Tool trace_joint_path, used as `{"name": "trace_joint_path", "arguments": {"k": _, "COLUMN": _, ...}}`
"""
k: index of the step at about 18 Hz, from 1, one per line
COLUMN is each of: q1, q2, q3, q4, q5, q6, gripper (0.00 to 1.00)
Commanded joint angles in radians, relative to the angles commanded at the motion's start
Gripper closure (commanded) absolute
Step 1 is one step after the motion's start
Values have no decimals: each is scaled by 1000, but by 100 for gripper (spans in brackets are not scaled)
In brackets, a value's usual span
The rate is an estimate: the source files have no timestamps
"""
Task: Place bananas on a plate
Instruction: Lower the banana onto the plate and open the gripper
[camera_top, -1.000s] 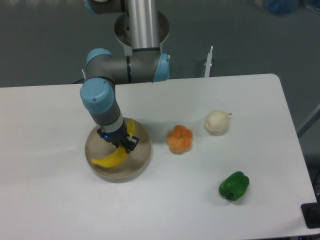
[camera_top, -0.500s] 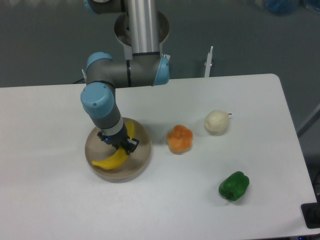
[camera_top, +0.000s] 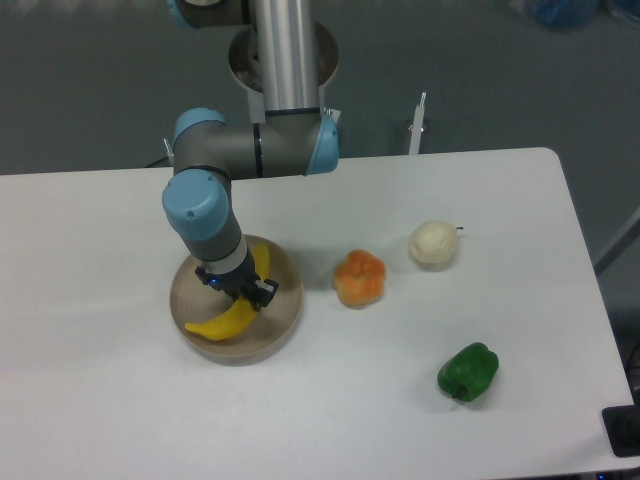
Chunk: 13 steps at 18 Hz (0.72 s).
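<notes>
The yellow banana lies across the round beige-tan plate at the left of the table. My gripper points straight down over the plate. Its dark fingers sit around the banana's middle and appear shut on it. The banana's upper end shows behind the wrist and its lower tip points to the plate's left rim. The wrist hides the jaws from above.
An orange lumpy fruit sits just right of the plate. A pale cream round object lies further right, and a green pepper is at the front right. The arm's base stands at the back edge.
The gripper and the banana have shifted together a few pixels down and to the right over the plate. The other objects have not moved.
</notes>
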Motion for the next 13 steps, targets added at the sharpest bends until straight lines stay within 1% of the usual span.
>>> {"name": "trace_joint_path", "arguments": {"k": 3, "q1": 0, "q2": -11, "q3": 2, "q4": 0, "q5": 2, "q6": 0, "gripper": 59}}
{"name": "trace_joint_path", "arguments": {"k": 9, "q1": 0, "q2": -14, "q3": 0, "q4": 0, "q5": 3, "q6": 2, "gripper": 58}}
{"name": "trace_joint_path", "arguments": {"k": 10, "q1": 0, "q2": -12, "q3": 0, "q4": 2, "q5": 3, "q6": 2, "gripper": 57}}
{"name": "trace_joint_path", "arguments": {"k": 11, "q1": 0, "q2": -11, "q3": 2, "q4": 0, "q5": 3, "q6": 2, "gripper": 51}}
{"name": "trace_joint_path", "arguments": {"k": 12, "q1": 2, "q2": -11, "q3": 3, "q4": 2, "q5": 3, "q6": 2, "gripper": 35}}
{"name": "trace_joint_path", "arguments": {"k": 13, "q1": 2, "q2": -11, "q3": 11, "q4": 0, "q5": 3, "q6": 2, "gripper": 12}}
